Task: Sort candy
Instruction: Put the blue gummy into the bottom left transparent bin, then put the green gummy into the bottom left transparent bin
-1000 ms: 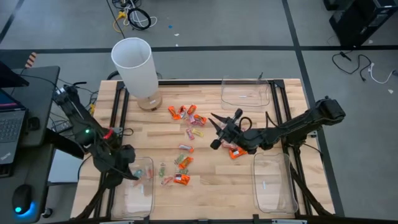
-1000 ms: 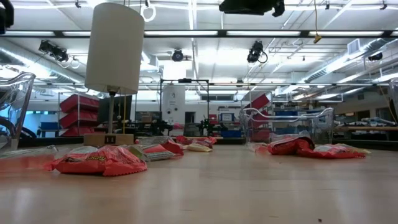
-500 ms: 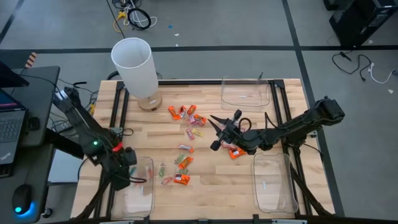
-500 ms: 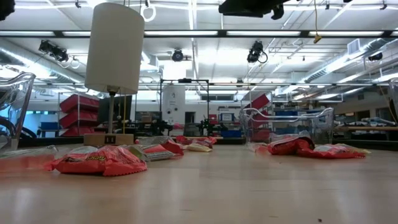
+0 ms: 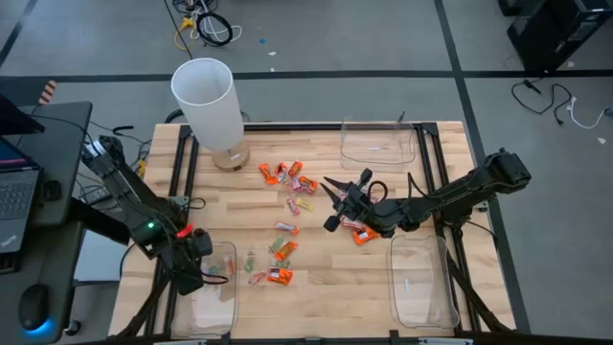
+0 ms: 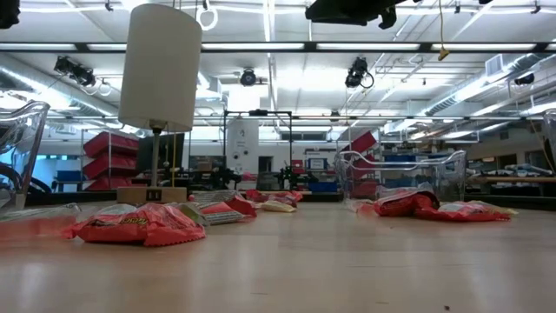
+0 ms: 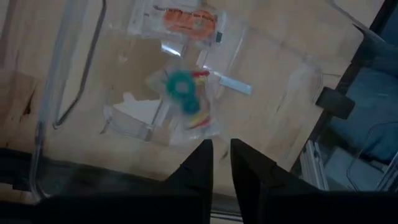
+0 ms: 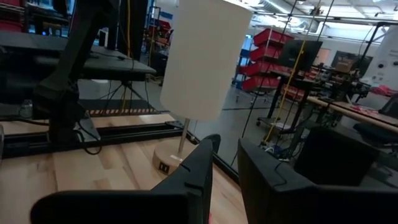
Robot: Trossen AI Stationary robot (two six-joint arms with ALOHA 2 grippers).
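Wrapped candy (image 5: 287,177) lies scattered on the middle of the wooden table, with more pieces nearer the front (image 5: 280,251); the low view shows them flat on the wood (image 6: 139,224). My left gripper (image 5: 195,276) points steeply down over the clear near-left tray (image 5: 213,297), its fingers (image 7: 222,155) a little apart with nothing between them. Below it a clear-wrapped teal-and-yellow candy (image 7: 185,99) shows blurred inside the tray, beside one with orange print (image 7: 183,18). My right gripper (image 5: 331,203) hangs level above the table's middle, open (image 8: 227,163) and empty. An orange candy (image 5: 362,237) lies under that arm.
A tall white cylinder on a thin stand with a wooden foot (image 5: 206,101) stands at the far left. Clear trays sit at the far right (image 5: 378,144) and near right (image 5: 421,283). Bare wood lies along the near edge between the two near trays.
My left gripper has gone down and toward the table's near edge, over the near-left tray, and has tipped to point more steeply downward. My right gripper has kept still.
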